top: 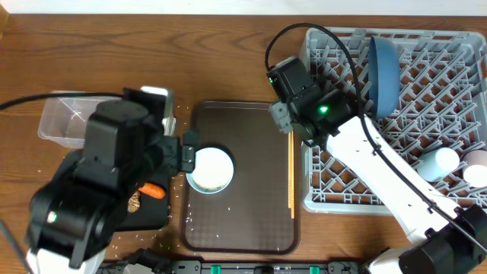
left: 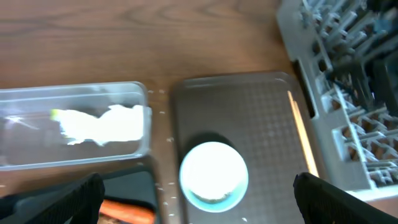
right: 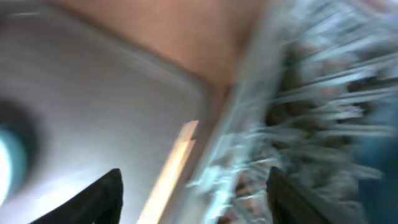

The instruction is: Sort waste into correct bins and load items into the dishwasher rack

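Your left wrist view showed the napkin (left: 102,124) in the clear tub (left: 74,90), which the arm half covered overhead. Your left gripper (left: 199,182) gaped empty above the bowl (left: 213,158); your right gripper (right: 194,177) gaped empty above the chopsticks (right: 174,163).

Robot lab: wooden table (top: 152,46), dishwasher rack (top: 434,99)

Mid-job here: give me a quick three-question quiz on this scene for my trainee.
1. True or false: the blue plate stands upright in the rack.
2. Short answer: what lies in the clear tub?
3. The white bowl sits on: A) the brown tray B) the rack C) the clear tub.
Key: 1 true; 2 a white napkin; 3 A.
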You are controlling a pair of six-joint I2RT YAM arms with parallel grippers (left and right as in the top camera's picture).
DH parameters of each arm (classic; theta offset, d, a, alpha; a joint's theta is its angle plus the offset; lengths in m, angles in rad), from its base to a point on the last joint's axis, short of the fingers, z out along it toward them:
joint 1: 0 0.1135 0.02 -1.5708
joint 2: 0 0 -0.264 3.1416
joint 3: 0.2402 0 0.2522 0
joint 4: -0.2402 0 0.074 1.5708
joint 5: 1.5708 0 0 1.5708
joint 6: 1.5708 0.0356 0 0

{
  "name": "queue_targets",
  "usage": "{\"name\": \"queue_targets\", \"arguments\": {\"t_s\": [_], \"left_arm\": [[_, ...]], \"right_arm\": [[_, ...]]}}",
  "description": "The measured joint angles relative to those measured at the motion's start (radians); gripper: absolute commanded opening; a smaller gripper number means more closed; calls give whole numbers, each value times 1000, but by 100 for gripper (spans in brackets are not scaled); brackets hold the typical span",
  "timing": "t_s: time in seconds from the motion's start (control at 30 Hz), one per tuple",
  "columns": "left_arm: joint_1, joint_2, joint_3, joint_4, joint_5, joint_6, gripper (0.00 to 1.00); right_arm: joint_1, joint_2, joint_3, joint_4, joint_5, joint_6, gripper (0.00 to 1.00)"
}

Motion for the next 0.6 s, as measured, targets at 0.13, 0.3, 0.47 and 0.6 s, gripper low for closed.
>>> {"name": "queue_targets", "arguments": {"t_s": [0.13,0.3,0.47,0.6], "left_arm": [[8,-41,0,-35,-29,-13,98],[12,-12,-4,-179,-20,-31,98],[12,91,-24,-258,-17,-34,98],[12,144,-32,-261,-16,-34,98]], "right_arm": [[1,0,0,-40,-142,73,63],[-14,0,0,-35,-206,205,59],[-27,-2,0,-24,-226,257,58],[-27,-45,0,-16,-233,263,59]]}}
